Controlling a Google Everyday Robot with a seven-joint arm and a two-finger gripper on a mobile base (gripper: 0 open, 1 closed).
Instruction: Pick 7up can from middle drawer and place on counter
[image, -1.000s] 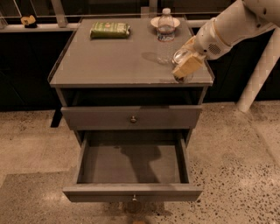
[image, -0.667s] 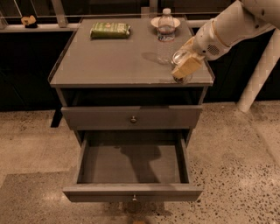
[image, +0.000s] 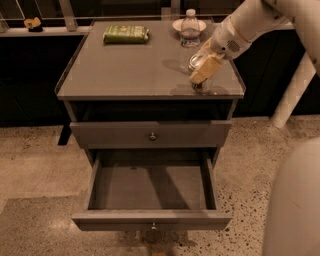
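The 7up can (image: 199, 86) stands upright on the worktop (image: 130, 70) near its front right corner, about 4 o'clock from the worktop's centre, with its long axis vertical. The pincer (image: 202, 75) is right at the can, reaching in from 1 o'clock and slanting down across the can's side. It is still clenched on the can. The middle drawer (image: 150, 187) hangs open at 6 o'clock below, its grey inside bare. The placing looks all but done. What is left is probably a release, then a lift away toward 1 o'clock, clear of the water bottle (image: 189, 25) at 12 o'clock.
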